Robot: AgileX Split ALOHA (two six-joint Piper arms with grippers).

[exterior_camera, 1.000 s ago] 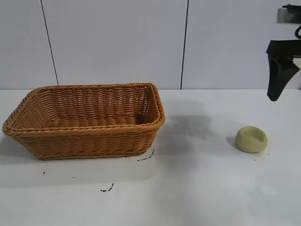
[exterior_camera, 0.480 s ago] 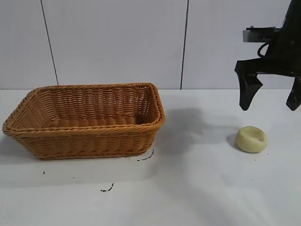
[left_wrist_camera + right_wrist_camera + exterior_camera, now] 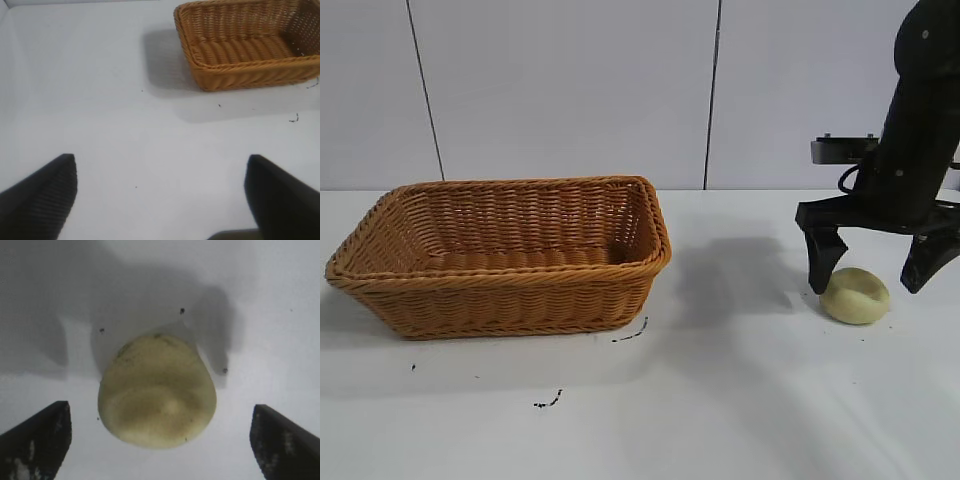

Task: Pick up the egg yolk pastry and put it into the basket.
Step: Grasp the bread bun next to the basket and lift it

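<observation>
The egg yolk pastry (image 3: 855, 296), a small pale yellow bun with a dent on top, lies on the white table at the right; it also shows in the right wrist view (image 3: 157, 391). My right gripper (image 3: 873, 283) is open and hangs low over it, one finger on each side, not touching it. In the right wrist view the gripper (image 3: 161, 437) has the pastry between its spread fingertips (image 3: 42, 437). The orange-brown wicker basket (image 3: 505, 292) stands at the left, nothing inside; it also shows in the left wrist view (image 3: 250, 75). My left gripper (image 3: 161, 195) is open, empty, over bare table.
Small dark specks (image 3: 548, 402) mark the table in front of the basket. White wall panels stand behind the table. Bare table lies between the basket and the pastry.
My right arm has come down and leftward from the upper right edge, and its open gripper now straddles the pastry. The pastry and basket have not moved.
</observation>
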